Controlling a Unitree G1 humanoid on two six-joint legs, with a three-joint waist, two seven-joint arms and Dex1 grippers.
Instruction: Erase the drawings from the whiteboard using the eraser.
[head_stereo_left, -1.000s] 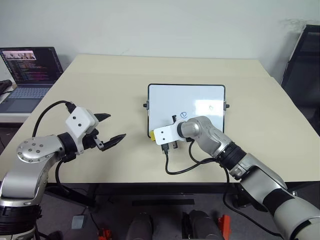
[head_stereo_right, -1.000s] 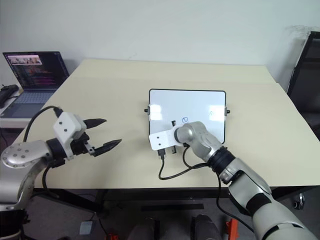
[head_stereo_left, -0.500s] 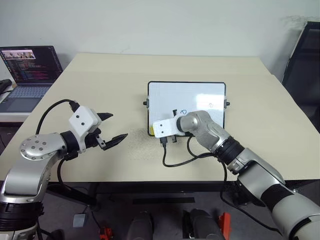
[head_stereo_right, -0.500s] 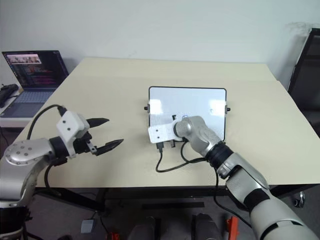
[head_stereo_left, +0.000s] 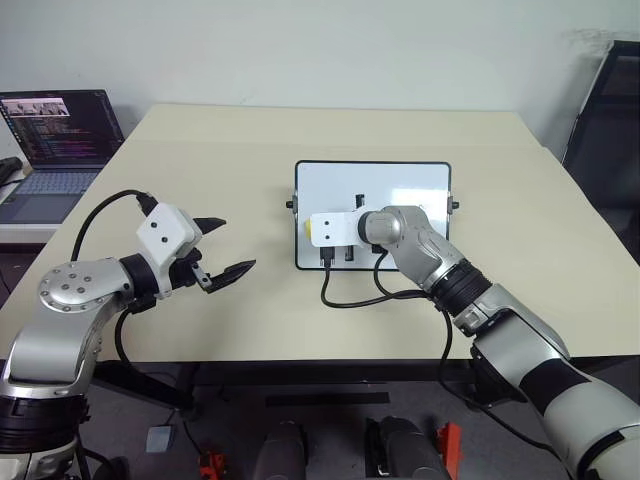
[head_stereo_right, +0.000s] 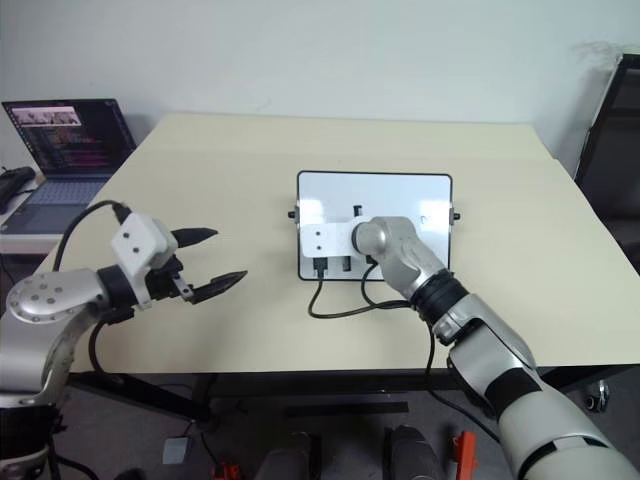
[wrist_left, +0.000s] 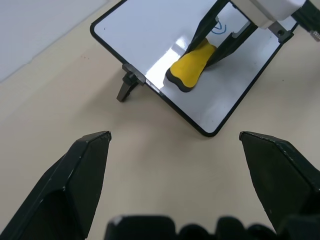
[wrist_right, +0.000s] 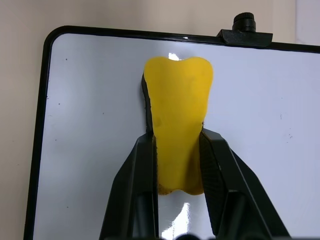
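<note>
The whiteboard (head_stereo_left: 400, 185) stands tilted in the middle of the table. My right gripper (wrist_right: 178, 137) is shut on the yellow eraser (wrist_left: 192, 62), whose dark underside rests on the board's left part, its tip near the left-side knob (wrist_right: 245, 22). In the left wrist view, one blue drawing (wrist_left: 218, 27) shows on the board just behind the right gripper's fingers, partly hidden by them. My left gripper (head_stereo_left: 235, 245) hovers open and holding nothing over the table left of the board.
An open laptop (head_stereo_left: 60, 140) sits on a side table at the far left. A black chair (head_stereo_left: 605, 110) stands at the right. A black cable (head_stereo_left: 350, 295) loops from my right wrist over the table's near part.
My right gripper has slid the eraser from the board's near edge up toward its middle, away from me. The left gripper has kept its place.
</note>
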